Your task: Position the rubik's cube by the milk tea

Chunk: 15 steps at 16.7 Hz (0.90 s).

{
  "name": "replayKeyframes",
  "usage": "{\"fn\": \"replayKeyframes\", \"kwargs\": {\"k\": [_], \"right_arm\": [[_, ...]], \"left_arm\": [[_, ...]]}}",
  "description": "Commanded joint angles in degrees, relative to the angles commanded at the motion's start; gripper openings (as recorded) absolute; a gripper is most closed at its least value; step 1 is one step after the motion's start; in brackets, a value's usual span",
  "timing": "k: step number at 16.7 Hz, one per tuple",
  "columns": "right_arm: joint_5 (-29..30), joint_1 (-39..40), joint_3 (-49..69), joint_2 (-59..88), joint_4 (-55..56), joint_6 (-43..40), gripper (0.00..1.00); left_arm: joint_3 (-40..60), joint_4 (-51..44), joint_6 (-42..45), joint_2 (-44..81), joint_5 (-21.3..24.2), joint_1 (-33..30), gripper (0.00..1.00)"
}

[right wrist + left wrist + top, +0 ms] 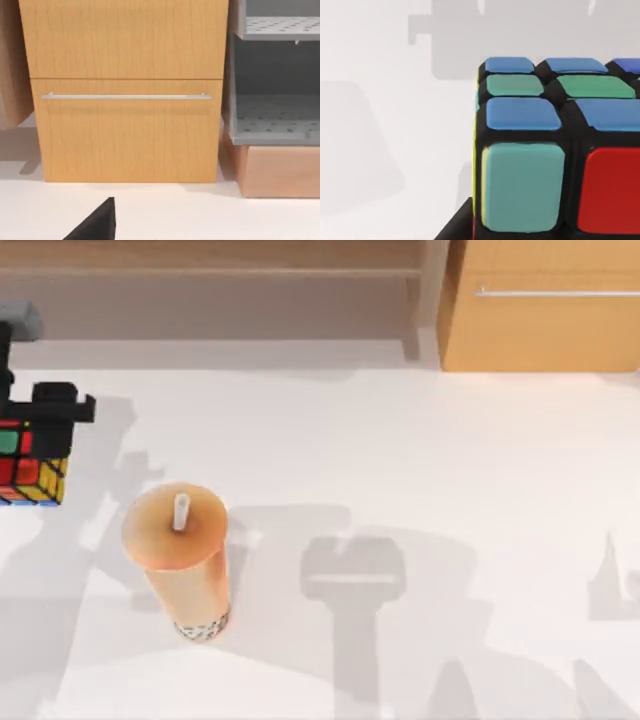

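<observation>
Looking down from the top view, the rubik's cube (28, 462) sits at the far-left edge of the counter (420, 470), with the left claw (35, 440) planted on it from above, its dark body covering the cube's far side. The cube looks clenched between the fingers, though I cannot say whether it is lifted or resting on the counter. The milk tea (178, 558) stands upright to the right of the cube and nearer, well apart from it, orange lid and white straw facing up. So the coming move, as I judge it, runs rightward and slightly nearer, stopping short of the cup. A cube has no long axis; its faces lie roughly square to the counter edges, slightly tilted.

From the left wrist view, the cube (555, 150) sits close under the camera, blue and green stickers on one face, teal and red on another, with a dark bit of the claw at its corner.

From the right wrist view, a wooden drawer cabinet (125, 90) faces the parked right arm; whether that claw is released or clenched, I cannot tell.
</observation>
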Motion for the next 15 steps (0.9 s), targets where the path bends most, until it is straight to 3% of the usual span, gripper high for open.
{"fn": "replayKeyframes", "kwargs": {"k": [5,15], "right_arm": [[0.0,0.0,0.0,0.0,0.0,0.0,1.0],[0.0,0.0,0.0,0.0,0.0,0.0,1.0]], "left_arm": [[-7.91,-9.05,0.07,1.19,2.06,0.85,0.0],[-7.43,-7.77,0.5,-0.47,1.86,1.33,0.0]]}}
